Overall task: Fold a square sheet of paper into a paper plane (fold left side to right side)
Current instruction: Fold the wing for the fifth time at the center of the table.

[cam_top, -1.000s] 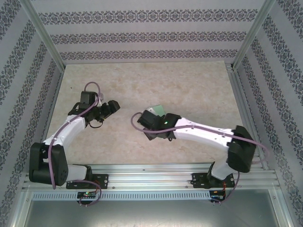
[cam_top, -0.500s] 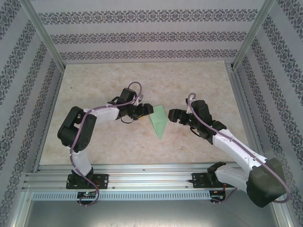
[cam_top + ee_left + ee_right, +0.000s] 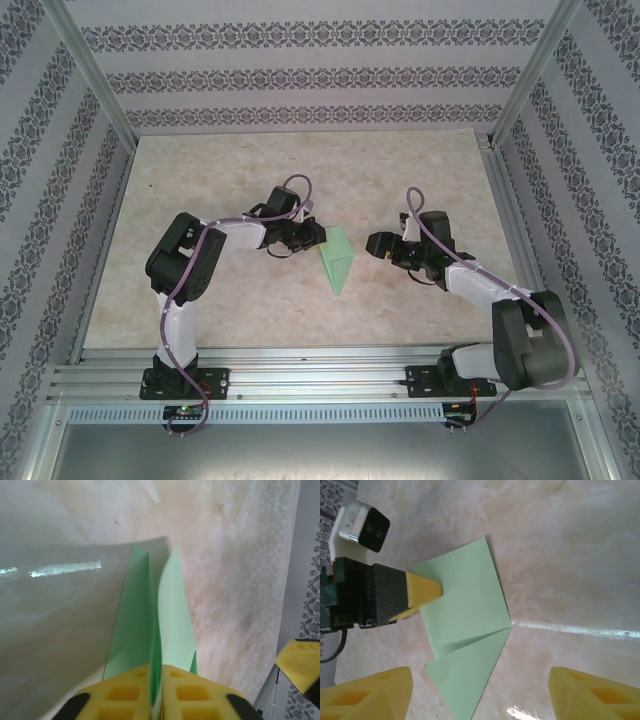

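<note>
STEP: left-to-right fold, judged midway | PAPER: paper plane (image 3: 337, 258) at table (image 3: 250, 160) centre, tip toward 6 o'clock | LEFT: left gripper (image 3: 315, 236) pinched shut on its 10 o'clock edge | RIGHT: right gripper (image 3: 372, 244) jaws apart, empty, near at 3 o'clock | NEXT: probably carry the pinched flap toward 3 o'clock, align edges, press crease.

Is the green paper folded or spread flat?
Folded: the paper plane is a pointed dart with layered flaps, its wide end pinched in the left gripper.
</note>
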Controlling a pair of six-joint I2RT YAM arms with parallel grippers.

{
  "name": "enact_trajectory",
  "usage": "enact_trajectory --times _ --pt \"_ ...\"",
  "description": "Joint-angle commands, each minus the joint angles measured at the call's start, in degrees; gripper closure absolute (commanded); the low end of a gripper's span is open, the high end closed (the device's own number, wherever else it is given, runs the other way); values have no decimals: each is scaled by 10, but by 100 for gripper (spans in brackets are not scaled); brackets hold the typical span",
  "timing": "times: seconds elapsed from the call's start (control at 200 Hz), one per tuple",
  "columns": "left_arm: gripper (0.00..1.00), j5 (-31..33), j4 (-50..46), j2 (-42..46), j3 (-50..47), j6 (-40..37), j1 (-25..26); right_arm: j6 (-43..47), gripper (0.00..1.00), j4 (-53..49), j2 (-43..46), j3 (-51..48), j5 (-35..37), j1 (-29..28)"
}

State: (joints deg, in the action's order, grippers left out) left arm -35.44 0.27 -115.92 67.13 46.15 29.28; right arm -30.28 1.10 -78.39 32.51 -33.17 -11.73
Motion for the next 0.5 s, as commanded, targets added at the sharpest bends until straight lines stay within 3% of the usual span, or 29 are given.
enact_trajectory --times 0.0,0.255,0.495 --pt "93 -27 20 18 -12 -33 1 42 30 33 -44 39 -58 4" --pt "100 -79 51 60 -47 -76 -8 74 31 54 -150 107 -127 7" --pt "100 -117 82 82 -68 -93 -8 67 31 84 -208 135 -194 7"
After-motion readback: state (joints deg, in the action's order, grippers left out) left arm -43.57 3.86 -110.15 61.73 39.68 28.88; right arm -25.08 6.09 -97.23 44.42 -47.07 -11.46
